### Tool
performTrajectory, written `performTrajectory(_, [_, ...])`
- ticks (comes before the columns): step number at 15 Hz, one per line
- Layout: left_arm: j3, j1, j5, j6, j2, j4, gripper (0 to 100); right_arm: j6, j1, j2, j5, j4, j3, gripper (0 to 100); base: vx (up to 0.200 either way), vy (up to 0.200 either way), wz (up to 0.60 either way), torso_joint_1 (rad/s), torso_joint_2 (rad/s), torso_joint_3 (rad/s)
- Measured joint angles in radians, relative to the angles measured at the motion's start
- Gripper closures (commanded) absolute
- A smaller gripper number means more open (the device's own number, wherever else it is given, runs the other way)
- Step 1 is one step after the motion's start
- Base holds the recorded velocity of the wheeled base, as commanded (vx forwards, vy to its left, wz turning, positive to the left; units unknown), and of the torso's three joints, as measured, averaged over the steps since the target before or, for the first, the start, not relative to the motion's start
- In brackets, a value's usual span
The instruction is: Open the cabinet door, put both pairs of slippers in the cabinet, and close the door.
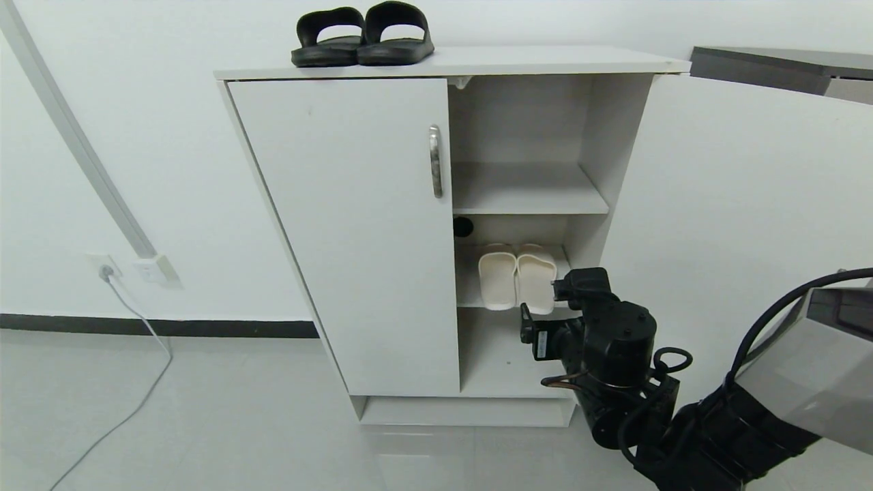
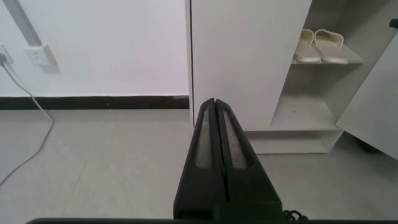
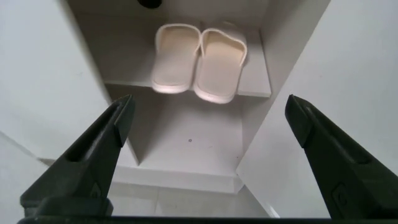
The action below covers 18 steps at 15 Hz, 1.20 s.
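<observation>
status: cabinet's right door [image 1: 736, 204] stands wide open, left door [image 1: 341, 232] shut

white slippers [image 1: 517, 278] sit side by side on the second shelf [image 1: 469, 292], right at its front edge, near ends hanging a touch over it

black slippers [image 1: 363, 37] are on the cabinet top [image 1: 545, 60], toward the robot's left end, close to the front edge

right hand [image 3: 210, 109] hangs just outside the open bay, level with the white pair, fingers spread wide, nothing in them, not touching the slippers

left hand [image 2: 214, 102] is low over the floor [image 2: 93, 162], well back from the cabinet, clenched on nothing

my read: first pair looks placed, so about half the stowing is done and the black pair is up next

next move calls for backing the right hand clear of the shelf and the open door, going up to the cabinet top, and gripping both black slippers together; the shelf above [image 1: 525, 191] looks bare, good target. door closes last

risk: pinching only one slipper of the pair
</observation>
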Motion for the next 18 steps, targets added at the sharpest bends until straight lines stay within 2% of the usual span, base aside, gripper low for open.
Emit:
performTrajectory(11, [0.000,0.000,0.001,0.000,0.000,0.000,100,-0.014,-0.027,0.001,0.001,-0.001,0.017,0,0.000,0.200,0.00,0.002,0.00,0.004])
performTrajectory(18, [0.000,0.000,0.003,-0.001,0.000,0.000,100,-0.028,-0.031,0.001,0.010,-0.025,0.039,0,0.000,0.000,0.00,0.000,0.00,0.000])
